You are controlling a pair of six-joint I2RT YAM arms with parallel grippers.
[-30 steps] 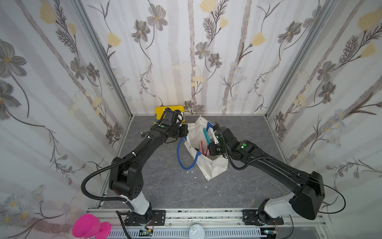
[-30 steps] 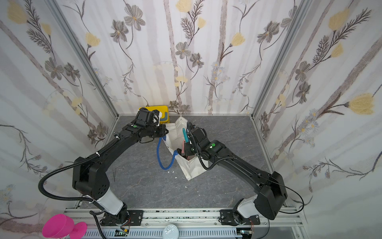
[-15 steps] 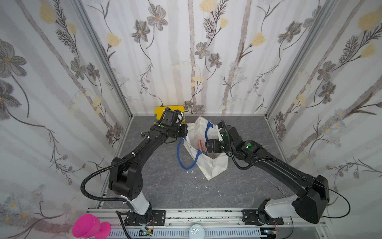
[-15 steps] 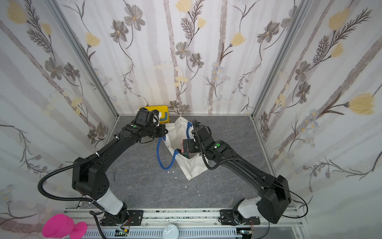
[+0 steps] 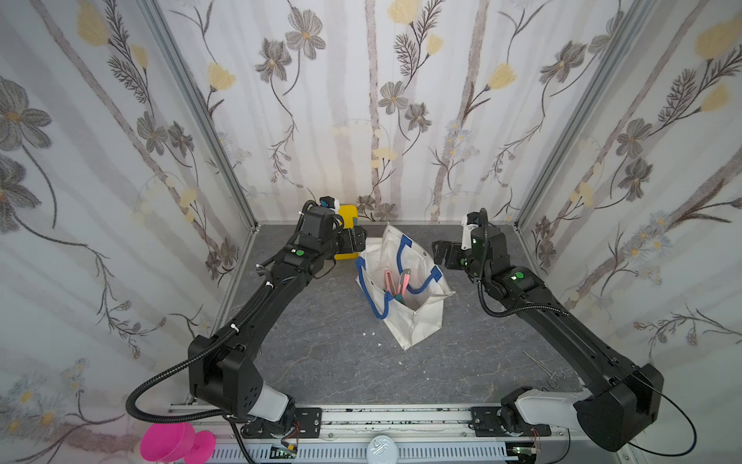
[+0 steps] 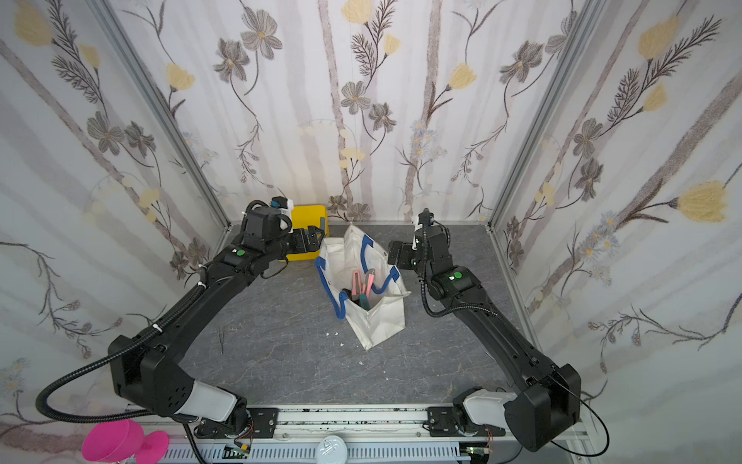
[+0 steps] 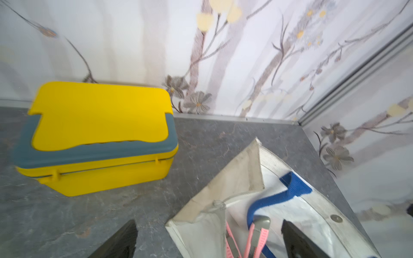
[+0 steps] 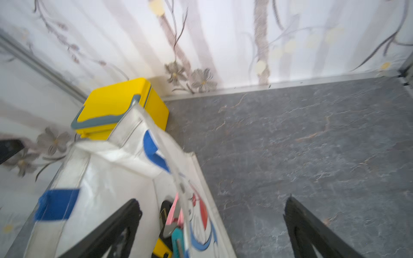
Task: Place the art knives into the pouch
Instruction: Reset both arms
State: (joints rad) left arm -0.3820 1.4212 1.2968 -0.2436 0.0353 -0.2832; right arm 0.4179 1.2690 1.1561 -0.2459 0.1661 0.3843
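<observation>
On the tabletop (image 5: 321,341), pouch (image 5: 417,321) holding pink art knife (image 5: 388,281), left end effector (image 5: 357,240) and right end effector (image 5: 439,251) both spread apart

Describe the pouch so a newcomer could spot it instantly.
On the grey stone-look tabletop, near the back wall, sits an off-white canvas pouch, mouth open. Unlike the hard yellow plastic box beside it, it is soft cloth with blue handles.

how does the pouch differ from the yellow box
The pouch is soft off-white canvas; the yellow box is rigid plastic. The pouch gapes open, art knives showing inside; the yellow box's lid is shut. The pouch has blue handles, the yellow box one grey handle. Both sit on the grey table.
</observation>
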